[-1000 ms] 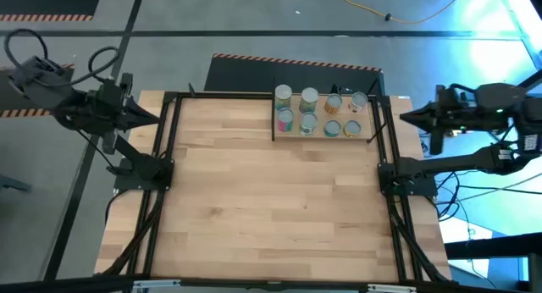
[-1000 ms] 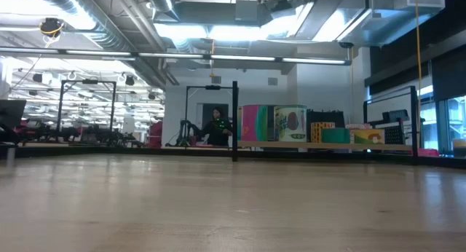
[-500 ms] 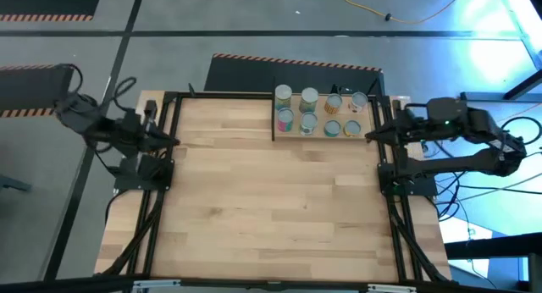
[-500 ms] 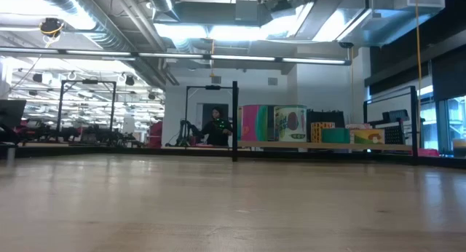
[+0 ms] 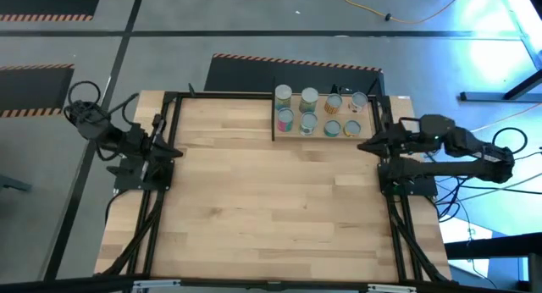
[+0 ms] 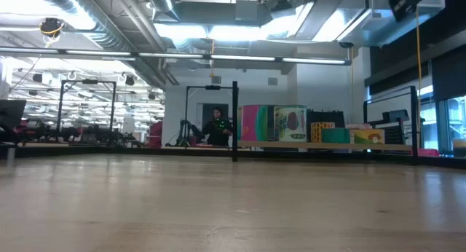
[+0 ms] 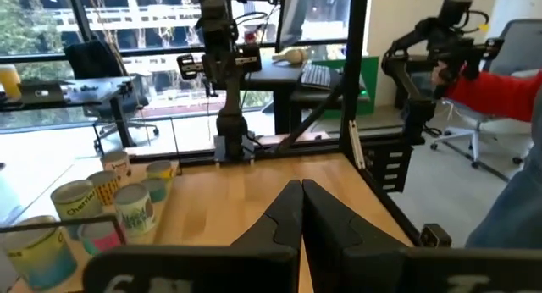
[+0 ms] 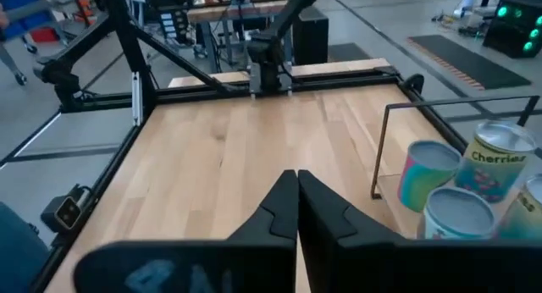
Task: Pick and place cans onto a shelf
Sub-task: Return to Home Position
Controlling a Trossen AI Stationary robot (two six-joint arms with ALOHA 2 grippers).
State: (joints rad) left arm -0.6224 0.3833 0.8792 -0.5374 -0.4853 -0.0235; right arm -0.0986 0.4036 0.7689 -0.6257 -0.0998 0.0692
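Several cans (image 5: 308, 97) with silver tops and coloured labels stand upright in two rows on the light wood shelf (image 5: 295, 109) at the table's far edge, right of the middle. They also show in the low view (image 6: 291, 124), the left wrist view (image 7: 135, 210) and the right wrist view (image 8: 430, 174). My left gripper (image 5: 175, 151) is shut and empty over the table's left edge. My right gripper (image 5: 362, 147) is shut and empty over the right edge, just near of the shelf's right end. Both sets of fingers (image 7: 301, 196) (image 8: 296, 183) point in over the bare tabletop.
A thin black frame with an upright post (image 5: 273, 115) borders the shelf's left side. Black rails (image 5: 161, 200) (image 5: 391, 208) run along the table's left and right edges. A person (image 6: 217, 127) stands far behind the table. A person in a red sleeve (image 7: 500, 77) is at the table's near side.
Both arms have swung in from outside the table and come down. My left gripper has gone toward the table's left edge and now points over it. My right gripper has gone toward the table's right edge, ending just near of the shelf. The cans have stayed put.
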